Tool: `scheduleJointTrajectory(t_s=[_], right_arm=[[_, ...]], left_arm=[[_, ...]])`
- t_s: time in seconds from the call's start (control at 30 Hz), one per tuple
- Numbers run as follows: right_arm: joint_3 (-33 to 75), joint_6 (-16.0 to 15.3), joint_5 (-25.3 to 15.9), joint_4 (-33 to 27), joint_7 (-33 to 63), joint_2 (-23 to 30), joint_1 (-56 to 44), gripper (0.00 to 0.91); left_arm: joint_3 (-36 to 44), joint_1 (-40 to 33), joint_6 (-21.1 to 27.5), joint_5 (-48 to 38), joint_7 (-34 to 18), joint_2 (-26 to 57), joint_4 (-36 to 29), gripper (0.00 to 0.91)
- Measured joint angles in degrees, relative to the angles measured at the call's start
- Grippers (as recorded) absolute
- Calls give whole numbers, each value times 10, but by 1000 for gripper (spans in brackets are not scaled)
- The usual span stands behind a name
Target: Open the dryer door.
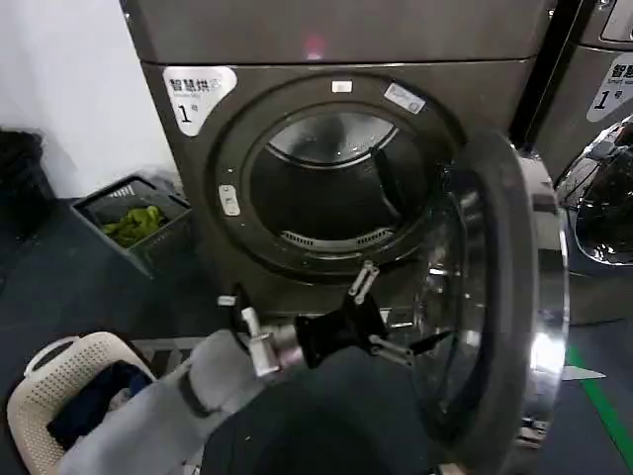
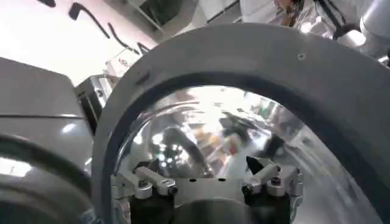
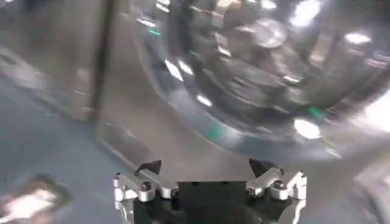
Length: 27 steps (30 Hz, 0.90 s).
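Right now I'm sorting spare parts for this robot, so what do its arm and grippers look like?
The left arm wears a loose grey fabric sleeve that ends at a silver metal wrist collar. The left gripper is a black block with two slim silver fingers joined by bolted links and tipped with black pointed pads. The right gripper is built the same: black body, silver linkages, black tips.

We read a large "1" below a row of Chinese characters on the white label (image 1: pixel 199 96) at the upper left front of the brown-grey metallic dryer (image 1: pixel 188 188). A matching white "1" label (image 1: pixel 613 87) stands on the neighbouring brown-grey machine (image 1: pixel 584 109). Smaller stickers on the drum surround are illegible.
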Motion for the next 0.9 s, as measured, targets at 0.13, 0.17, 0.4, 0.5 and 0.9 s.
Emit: scheduleJointTrajectory(t_s=[0.13,0.17,0.4,0.5,0.9], right_arm=[[31,-1,-23,-55,66,6,-6,907],[43,-2,-29,-69,79,7,-11,907],[166,-10,-87,-138,189,21,-74,907],[242,-22,-109,-151,260,30,-129,907],[631,-122,-134,-17,542,152,-482,907]], left_arm=[[24,-26,3,1,-5,-26,16,907],[30,-32,3,1,-5,-33,21,907],[65,-63,5,2,-5,-68,49,907],[78,-74,6,2,-5,-84,61,907],[110,-99,4,8,-6,-134,109,907]])
